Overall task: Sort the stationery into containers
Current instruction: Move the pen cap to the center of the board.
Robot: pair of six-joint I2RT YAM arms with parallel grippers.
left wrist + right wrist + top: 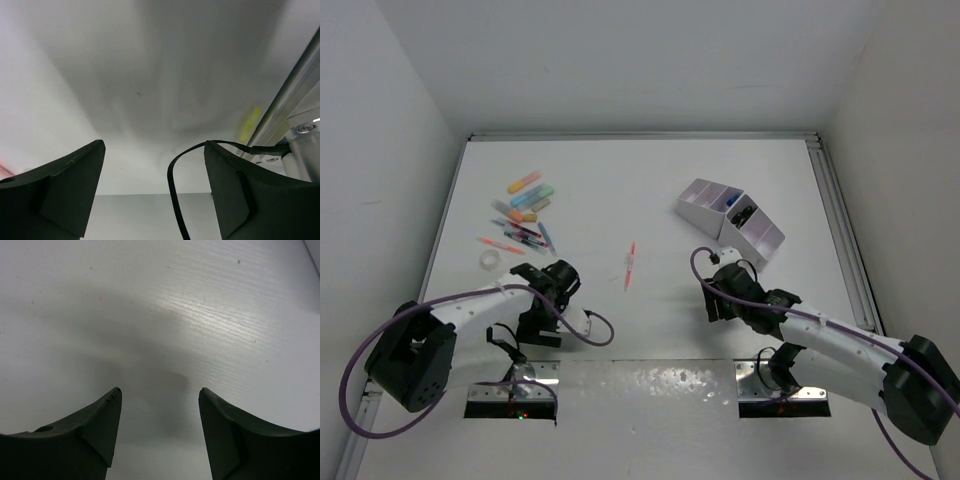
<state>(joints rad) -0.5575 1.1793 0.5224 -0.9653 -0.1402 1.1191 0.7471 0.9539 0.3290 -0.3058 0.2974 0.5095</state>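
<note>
The stationery lies in a loose pile (525, 212) at the far left of the table: pastel highlighters and thin pens. A thin red pen (629, 265) lies alone near the middle. The white and pale-lilac organiser (705, 200) stands at the right, with dark items in one compartment. My left gripper (527, 333) hangs near the front edge, below the pile and turned away from it; its jaws stand open and empty (155, 145). My right gripper (722, 270) sits just in front of the organiser, open over bare table (160, 390).
A small roll of clear tape (490, 260) lies below the pile. An aluminium rail (840, 220) runs along the table's right edge, and a similar rail (285, 97) shows in the left wrist view. White walls enclose the table. A black cable (172, 200) loops between the left fingers.
</note>
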